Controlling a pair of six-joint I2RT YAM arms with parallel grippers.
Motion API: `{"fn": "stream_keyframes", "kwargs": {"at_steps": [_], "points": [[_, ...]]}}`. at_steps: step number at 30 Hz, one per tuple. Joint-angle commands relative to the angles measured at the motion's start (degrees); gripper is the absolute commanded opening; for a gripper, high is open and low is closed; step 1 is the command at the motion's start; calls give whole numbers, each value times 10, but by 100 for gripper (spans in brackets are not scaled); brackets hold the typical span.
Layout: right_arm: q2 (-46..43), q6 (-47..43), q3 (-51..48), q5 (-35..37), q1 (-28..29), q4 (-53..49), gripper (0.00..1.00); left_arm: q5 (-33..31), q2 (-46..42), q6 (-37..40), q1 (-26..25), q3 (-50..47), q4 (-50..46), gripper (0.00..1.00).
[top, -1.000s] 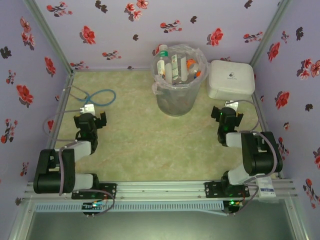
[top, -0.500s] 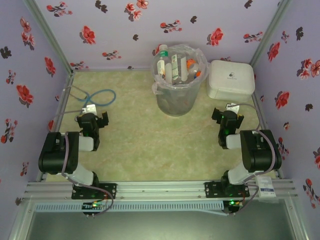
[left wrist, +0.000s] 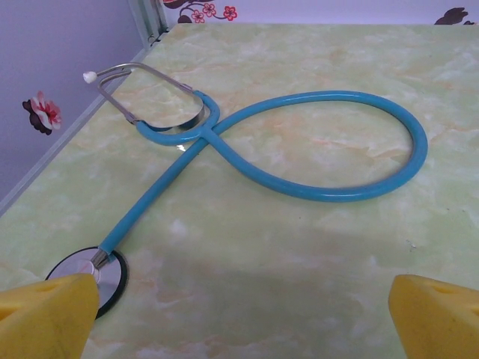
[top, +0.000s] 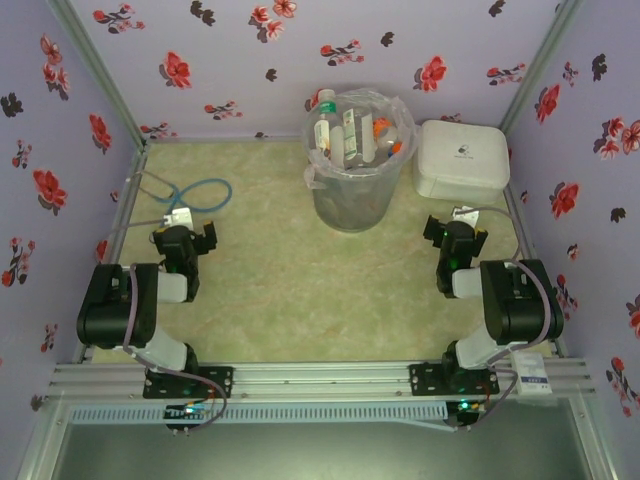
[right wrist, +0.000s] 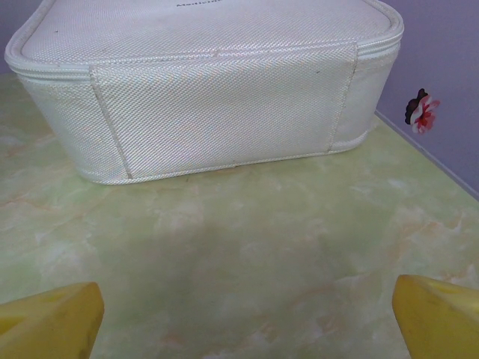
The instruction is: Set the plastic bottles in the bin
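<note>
The translucent grey bin stands at the back middle of the table, lined with a clear bag. Several plastic bottles with white, green and orange caps stand packed inside it, and one white-capped bottle pokes over its back left rim. My left gripper rests low at the left, open with nothing between its yellow fingertips. My right gripper sits low at the right, open and empty too, its yellow fingertips far apart just short of the white box.
A white rounded square box sits right of the bin, its fabric side close ahead of the right gripper. A blue-tubed stethoscope lies looped at the back left, its chest piece by the left fingertip.
The left arm has folded back, its elbow moving up and toward the gripper. The right arm shifted slightly. The bin and bottles have not moved.
</note>
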Motion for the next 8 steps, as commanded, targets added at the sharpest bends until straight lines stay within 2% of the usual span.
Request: {"fn": "stream_keyframes", "kwargs": {"at_steps": [1, 8], "points": [[5, 7, 3, -1, -3, 16, 99, -14, -2, -8, 0, 9, 24, 100], [1, 4, -9, -1, -2, 34, 99, -15, -2, -8, 0, 9, 24, 100]]}}
